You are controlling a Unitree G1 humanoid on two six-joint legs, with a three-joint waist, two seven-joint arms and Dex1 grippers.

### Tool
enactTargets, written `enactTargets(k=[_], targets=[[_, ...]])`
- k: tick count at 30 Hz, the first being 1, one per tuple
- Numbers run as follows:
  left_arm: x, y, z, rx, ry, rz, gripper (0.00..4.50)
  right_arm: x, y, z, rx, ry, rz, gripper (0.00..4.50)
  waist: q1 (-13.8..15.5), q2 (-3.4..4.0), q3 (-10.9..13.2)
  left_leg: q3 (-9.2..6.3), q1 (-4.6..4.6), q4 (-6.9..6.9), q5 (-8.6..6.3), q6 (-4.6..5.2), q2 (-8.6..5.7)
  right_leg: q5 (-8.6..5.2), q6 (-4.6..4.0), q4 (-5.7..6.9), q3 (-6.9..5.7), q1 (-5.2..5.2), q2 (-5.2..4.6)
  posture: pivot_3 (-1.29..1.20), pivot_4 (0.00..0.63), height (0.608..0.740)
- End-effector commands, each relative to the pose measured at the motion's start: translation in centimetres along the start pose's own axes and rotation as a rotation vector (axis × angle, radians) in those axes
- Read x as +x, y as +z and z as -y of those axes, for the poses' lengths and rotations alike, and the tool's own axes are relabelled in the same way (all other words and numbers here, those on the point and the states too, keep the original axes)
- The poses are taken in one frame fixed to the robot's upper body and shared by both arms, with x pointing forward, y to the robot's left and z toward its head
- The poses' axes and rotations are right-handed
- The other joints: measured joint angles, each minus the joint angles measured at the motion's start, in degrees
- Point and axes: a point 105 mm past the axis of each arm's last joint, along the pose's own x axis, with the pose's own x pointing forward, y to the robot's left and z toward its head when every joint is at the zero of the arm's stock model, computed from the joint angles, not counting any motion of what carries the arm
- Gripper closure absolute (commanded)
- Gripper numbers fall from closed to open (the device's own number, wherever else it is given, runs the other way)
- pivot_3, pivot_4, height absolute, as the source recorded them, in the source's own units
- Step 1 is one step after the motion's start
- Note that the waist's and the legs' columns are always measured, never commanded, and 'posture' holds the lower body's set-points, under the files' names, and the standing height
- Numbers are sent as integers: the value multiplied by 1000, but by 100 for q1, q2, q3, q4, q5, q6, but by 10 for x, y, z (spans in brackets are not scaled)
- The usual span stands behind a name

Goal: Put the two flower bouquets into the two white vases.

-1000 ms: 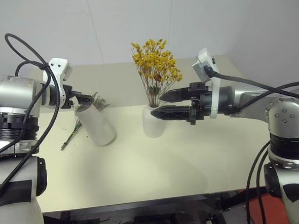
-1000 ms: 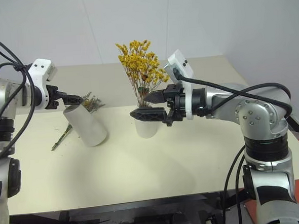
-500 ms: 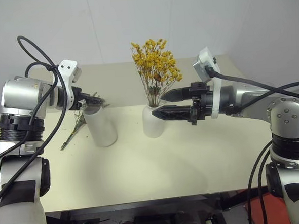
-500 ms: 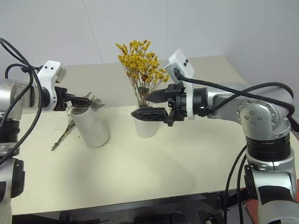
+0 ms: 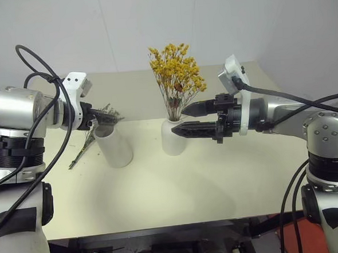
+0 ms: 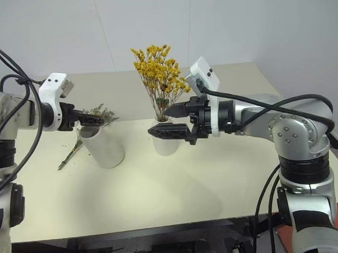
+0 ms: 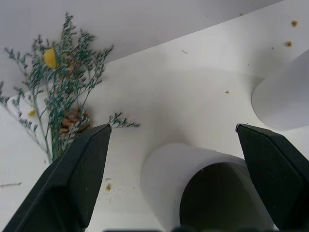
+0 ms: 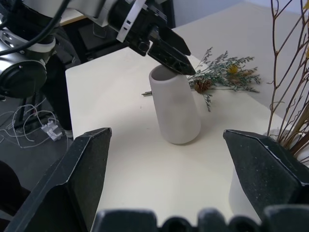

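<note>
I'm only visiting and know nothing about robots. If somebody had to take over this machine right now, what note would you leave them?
Left gripper: fingers open, holding nothing, at the mouth of the wide white vase.
Right gripper: fingers open, holding nothing, beside the yellow bouquet.
Done: the yellow bouquet stands in the narrow-necked vase.
Left: the grey-green bouquet, with its pine cone, lies flat on the table behind the wide vase, which stands upright and looks empty. Pick it up and put it in stems first.

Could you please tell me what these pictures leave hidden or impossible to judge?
- Grey-green bouquet: eye views, mostly behind the wide vase and left gripper.
- Narrow vase: eye views, partly behind the right gripper; cut by the edge in the wrist views.
- Yellow bouquet stems inside that vase: hidden.
</note>
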Motion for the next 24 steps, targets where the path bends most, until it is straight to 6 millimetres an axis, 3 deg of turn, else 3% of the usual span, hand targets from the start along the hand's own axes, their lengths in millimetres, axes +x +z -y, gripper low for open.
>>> enactTargets(k=[1,7,11,19,24], targets=[[-22,22,1,23,22,95,0,-2,5,-4,-36,5,17,55,7,0,0,0,-1,0,0,0,0,0,0,0,-1,0,0,0,150,740],[-38,44,-3,29,55,167,0,-1,4,-5,-36,16,17,55,2,0,0,-1,-13,0,0,0,-1,1,-1,-4,-2,-8,-1,0,150,740],[-40,48,-4,37,62,175,0,-1,3,-6,-37,20,16,55,4,0,0,-1,-12,0,0,0,0,1,-1,-3,-2,-9,-1,0,150,740],[-22,29,-48,-65,272,68,0,1,6,-8,-46,33,20,55,6,0,0,-1,-13,0,0,0,-1,1,-2,-2,-2,-10,-1,0,150,740],[-5,17,-62,-110,324,-2,0,6,12,-11,-58,55,29,55,17,0,0,-1,-20,0,0,0,-2,2,-3,-4,-4,-12,-2,0,150,740]])
